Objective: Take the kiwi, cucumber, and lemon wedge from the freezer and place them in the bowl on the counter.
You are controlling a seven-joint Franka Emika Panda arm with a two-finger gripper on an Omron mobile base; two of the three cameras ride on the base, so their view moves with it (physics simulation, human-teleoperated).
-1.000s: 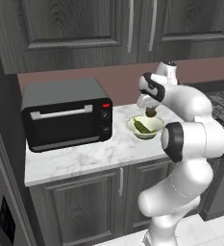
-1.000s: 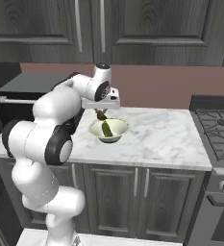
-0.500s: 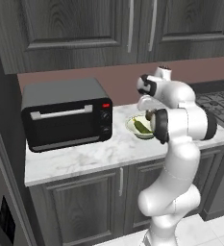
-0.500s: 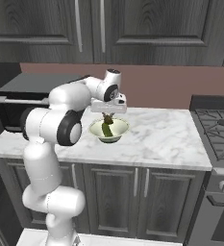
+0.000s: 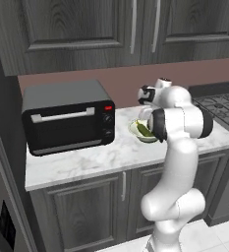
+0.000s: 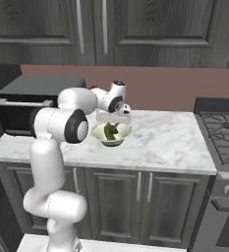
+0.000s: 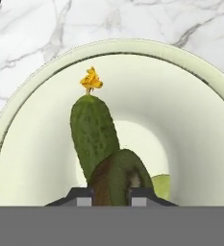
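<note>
while gripper (image 7: 111, 196) clamps kiwi (image 7: 117, 177), cucumber (image 7: 93, 132) lies in bowl (image 7: 31, 153)

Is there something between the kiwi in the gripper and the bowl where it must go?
Nothing visible blocks it. The gripper holds the kiwi directly over the bowl, where the cucumber already lies; there is free room beside it.

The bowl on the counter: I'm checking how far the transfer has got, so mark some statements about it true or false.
1. The cucumber lies inside the bowl. True.
2. The end effector is over the bowl, closed on the kiwi. True.
3. The bowl stands on top of the toaster oven. False: it stands on the counter, right of the toaster oven.
4. The cucumber is bare at both ends. False: a yellow flower caps one end.
</note>
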